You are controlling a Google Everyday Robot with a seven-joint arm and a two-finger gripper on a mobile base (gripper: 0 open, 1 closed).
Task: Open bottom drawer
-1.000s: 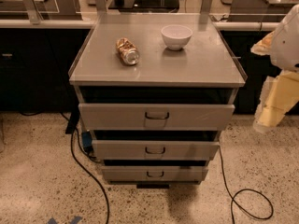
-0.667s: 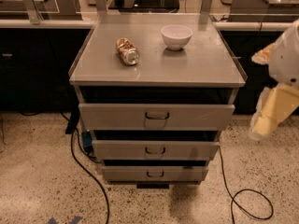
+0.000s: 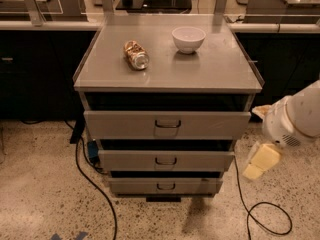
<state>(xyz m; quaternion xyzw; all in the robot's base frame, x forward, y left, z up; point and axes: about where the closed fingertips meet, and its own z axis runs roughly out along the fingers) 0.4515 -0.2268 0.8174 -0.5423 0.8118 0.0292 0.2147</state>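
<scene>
The bottom drawer [image 3: 135, 186] is the lowest and narrowest grey front of the cabinet, with a small dark loop handle [image 3: 166, 186] at its centre. Only its front shows; none of the tray inside is visible. My gripper [image 3: 261, 162] hangs at the end of the white arm [image 3: 295, 119], to the right of the cabinet. It is level with the middle drawer [image 3: 130, 160] and apart from all the drawers. It holds nothing that I can see.
The top drawer [image 3: 120, 124] is the widest front. A crushed can [image 3: 136, 55] and a white bowl [image 3: 188, 38] sit on the cabinet top [image 3: 220, 69]. Black cables lie on the speckled floor at the left [image 3: 97, 189] and right [image 3: 267, 219]. Dark counters stand behind.
My arm and gripper have moved down and to the left, closer to the cabinet's lower right side. The drawers, can and bowl have not moved.
</scene>
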